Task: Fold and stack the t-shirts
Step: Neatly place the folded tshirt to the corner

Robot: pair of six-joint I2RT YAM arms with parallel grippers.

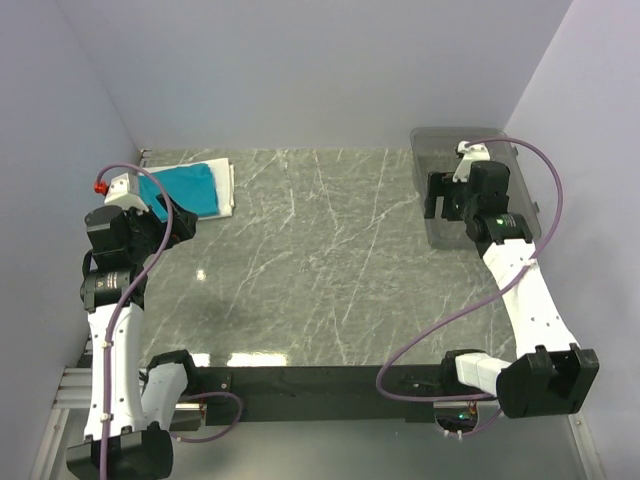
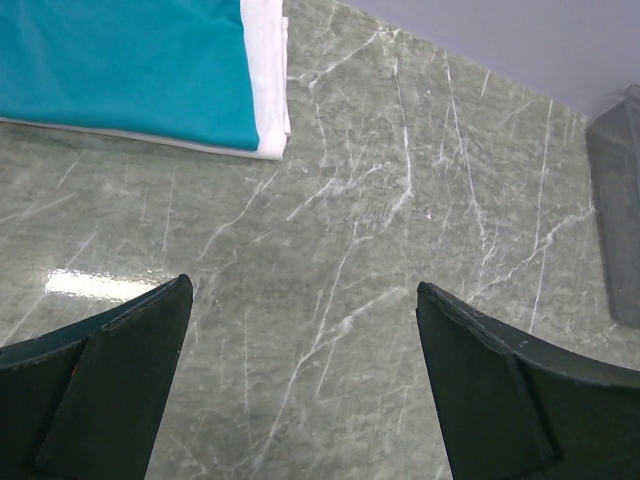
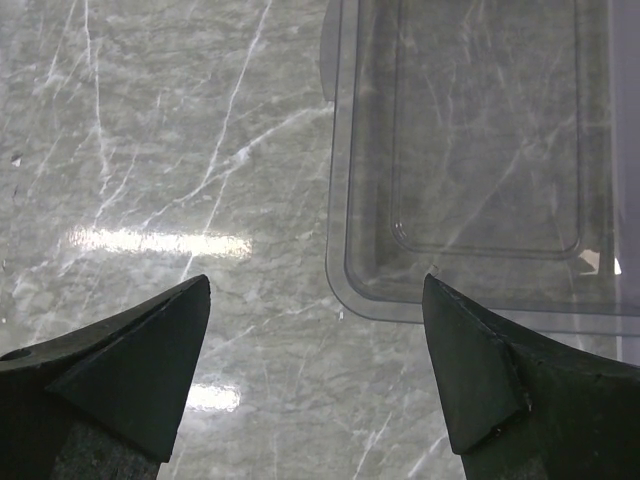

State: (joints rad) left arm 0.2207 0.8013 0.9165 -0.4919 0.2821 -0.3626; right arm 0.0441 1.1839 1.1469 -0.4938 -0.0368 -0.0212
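Teal t-shirt [image 1: 183, 187] on white piece [image 1: 224, 183]; grey white-veined marble table [image 1: 320, 260].

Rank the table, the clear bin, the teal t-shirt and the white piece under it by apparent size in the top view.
1. table
2. clear bin
3. teal t-shirt
4. white piece; only its edge shows, so its true size is hidden

Stacked t-shirts [image 1: 195, 188] far left on table [image 1: 330, 250], bin [image 1: 440, 145] far right
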